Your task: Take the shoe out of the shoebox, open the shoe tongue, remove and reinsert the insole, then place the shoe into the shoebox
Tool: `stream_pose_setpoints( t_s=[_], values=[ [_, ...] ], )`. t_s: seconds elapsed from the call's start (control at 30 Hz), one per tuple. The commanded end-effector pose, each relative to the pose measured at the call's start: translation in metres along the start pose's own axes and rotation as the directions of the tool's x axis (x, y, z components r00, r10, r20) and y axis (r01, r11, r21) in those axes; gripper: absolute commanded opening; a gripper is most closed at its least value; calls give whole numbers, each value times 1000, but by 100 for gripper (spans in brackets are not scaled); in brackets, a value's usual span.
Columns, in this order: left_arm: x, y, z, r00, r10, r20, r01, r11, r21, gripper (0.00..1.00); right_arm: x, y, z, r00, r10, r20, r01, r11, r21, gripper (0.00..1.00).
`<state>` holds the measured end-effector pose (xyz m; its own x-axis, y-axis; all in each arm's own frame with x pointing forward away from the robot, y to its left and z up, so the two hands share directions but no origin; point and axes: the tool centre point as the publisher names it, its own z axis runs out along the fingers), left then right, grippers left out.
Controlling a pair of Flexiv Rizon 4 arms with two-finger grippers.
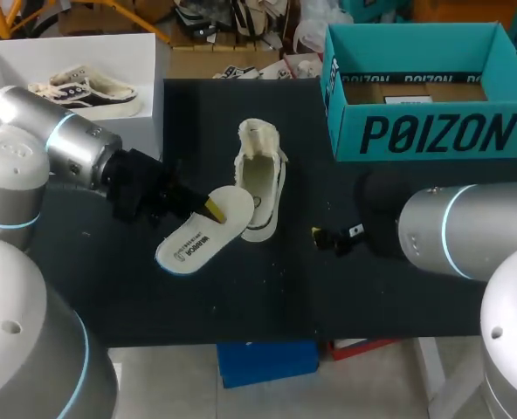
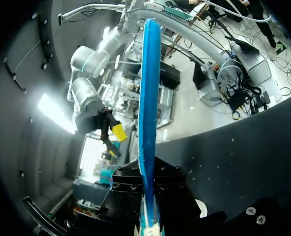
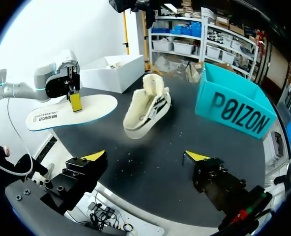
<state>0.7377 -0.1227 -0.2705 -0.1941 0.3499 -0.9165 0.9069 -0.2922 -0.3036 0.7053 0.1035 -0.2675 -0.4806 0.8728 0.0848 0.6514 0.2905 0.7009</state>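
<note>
Where the left claw (image 1: 210, 208) closes, it clamps the single insole (image 1: 189, 243) partway along its length, with one yellow tip on the upper face. The left wrist view shows the insole edge-on between the fingers, blue underside outward. The insole is held roughly flat; whether it touches the desk (image 1: 372, 297) cannot be determined.

Just beside the insole stands one shoe (image 1: 260, 179), near the desk's middle, with its tongue pulled up and open. One teal shoebox (image 1: 433, 133) sits at the far right corner, open side up and well apart from the shoe.

The right claw (image 3: 145, 156) is spread wide and grips nothing. Bare desk surface lies between it and the shoe.

The left arm (image 1: 58, 144) enters low from the left, and the right arm (image 1: 459, 231) enters level from the right.
</note>
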Motion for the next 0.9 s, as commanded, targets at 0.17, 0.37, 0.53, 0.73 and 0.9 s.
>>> stream_pose_setpoints(
  t_s=[0.17, 0.37, 0.53, 0.73, 0.9],
  values=[
    [12, 13, -5, 994, -72, -86, 71, 997, -16, 0, 1, -1, 1, 1000, 1, 1, -1, 1000, -5, 100],
    [19, 21, -1, 983, -120, -141, 116, 993, -39, 0, 1, -1, 1, 1000, 1, 1, -1, 1000, -5, 100],
    [21, 31, 2, 972, -144, -185, 134, 989, -61, 0, 1, -1, 1, 1000, 1, 1, -1, 1000, -5, 100],
    [21, 32, 3, 973, -136, -185, 125, 989, -73, 0, 1, -1, 1, 1000, 1, 1, -1, 1000, -5, 100],
    [21, 32, 3, 973, -136, -185, 125, 989, -73, 0, 1, -1, 1, 1000, 1, 1, -1, 1000, -5, 100]
  ],
)
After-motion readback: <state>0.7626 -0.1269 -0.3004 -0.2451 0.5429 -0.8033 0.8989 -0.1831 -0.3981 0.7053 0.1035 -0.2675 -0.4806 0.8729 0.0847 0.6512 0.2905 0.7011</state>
